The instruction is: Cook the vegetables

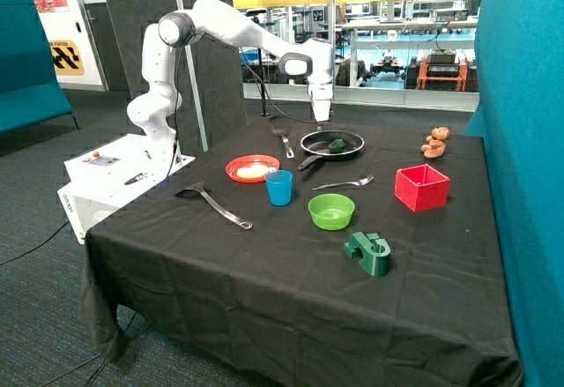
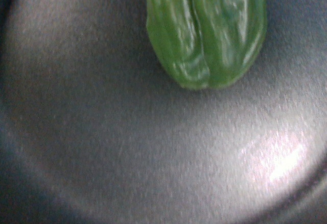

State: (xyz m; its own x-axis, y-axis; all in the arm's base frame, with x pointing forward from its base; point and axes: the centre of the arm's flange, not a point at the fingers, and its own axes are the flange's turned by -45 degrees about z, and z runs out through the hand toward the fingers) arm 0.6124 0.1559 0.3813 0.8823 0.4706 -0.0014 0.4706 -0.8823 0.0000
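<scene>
The dark green lumpy vegetable (image 1: 337, 145) lies inside the black frying pan (image 1: 349, 137) at the back of the table. The wrist view shows it close up (image 2: 207, 30) resting on the pan's grey bottom (image 2: 127, 142). The pale yellow oval vegetable (image 1: 253, 170) lies on the orange plate (image 1: 234, 174), on the robot-base side of the pan. My gripper (image 1: 321, 125) hangs just above the pan's edge, beside the green vegetable, and nothing shows in it.
A black spatula (image 1: 282, 133) lies beside the pan. A blue cup (image 1: 279, 188), green bowl (image 1: 331, 211), fork (image 1: 344, 182) and ladle (image 1: 211, 202) sit mid-table. A red box (image 1: 421, 187) and brown teddy bear (image 1: 434, 142) stand at the far side, and a green block at the front.
</scene>
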